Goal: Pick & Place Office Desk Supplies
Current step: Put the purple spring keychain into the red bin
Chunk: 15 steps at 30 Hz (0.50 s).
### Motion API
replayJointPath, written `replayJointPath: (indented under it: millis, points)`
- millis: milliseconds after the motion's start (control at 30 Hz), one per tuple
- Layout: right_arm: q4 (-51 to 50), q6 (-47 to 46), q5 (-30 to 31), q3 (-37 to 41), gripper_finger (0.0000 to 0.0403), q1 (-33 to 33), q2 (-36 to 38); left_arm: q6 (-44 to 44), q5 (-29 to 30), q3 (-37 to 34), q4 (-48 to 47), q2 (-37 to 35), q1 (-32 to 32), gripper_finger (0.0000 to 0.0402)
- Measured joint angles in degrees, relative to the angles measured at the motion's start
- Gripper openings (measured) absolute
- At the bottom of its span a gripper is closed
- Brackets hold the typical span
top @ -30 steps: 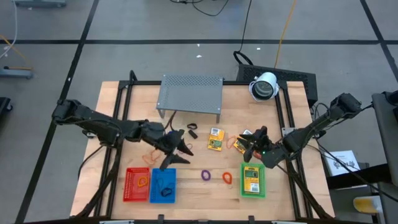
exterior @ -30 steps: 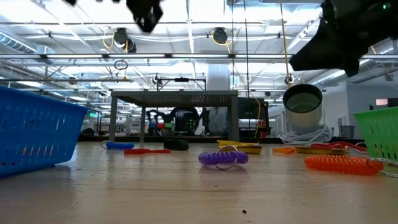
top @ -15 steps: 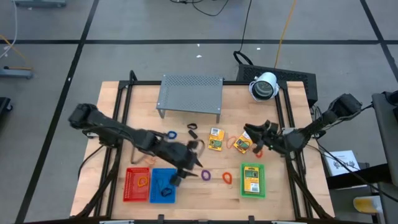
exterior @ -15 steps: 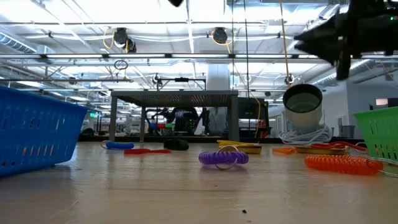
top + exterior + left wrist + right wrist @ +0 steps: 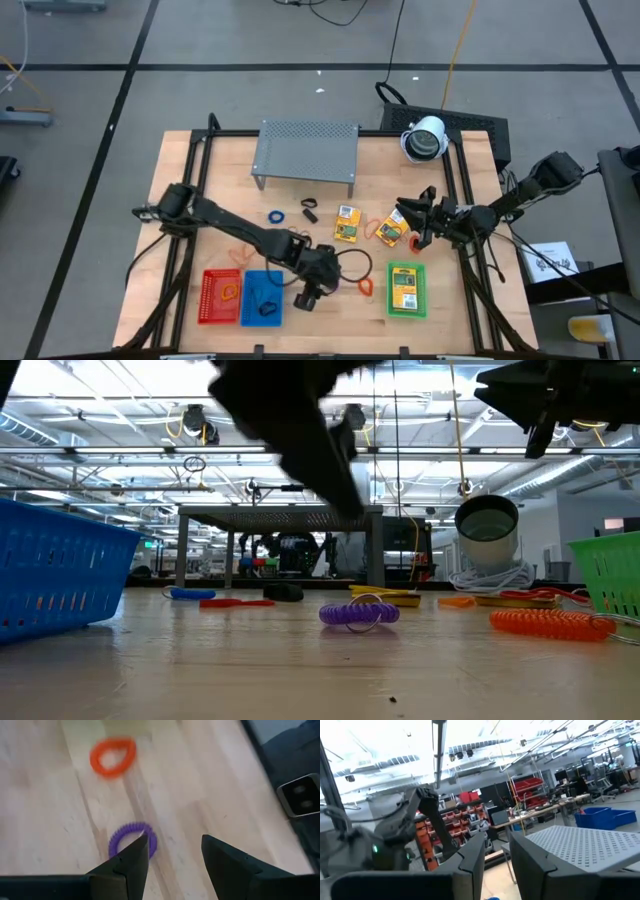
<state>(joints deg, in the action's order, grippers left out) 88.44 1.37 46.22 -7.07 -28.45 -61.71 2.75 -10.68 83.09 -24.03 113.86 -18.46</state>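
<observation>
- Swung forward past the blue basket (image 5: 263, 298): left gripper (image 5: 172, 855), fingers spread, empty, over purple coil ring (image 5: 132, 839) lying flat.
- Right gripper (image 5: 496, 851) raised level, fingers slightly apart.

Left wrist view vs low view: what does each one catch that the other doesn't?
Only the left wrist view shows the left gripper open and empty above the purple coil ring. Only the low view shows the blue basket, green basket, grey shelf and a yellow packet. Both show the purple ring and the orange coil ring lying on the wooden table.
</observation>
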Motion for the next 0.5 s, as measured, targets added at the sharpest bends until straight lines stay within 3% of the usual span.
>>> replayJointPath:
  millis: [500]
  points:
    - [-0.42,-0.01,-0.02,0.00,0.0077,-0.02,-0.02,5.06,6.21,0.00,0.53,4.71,0.17,0.0188]
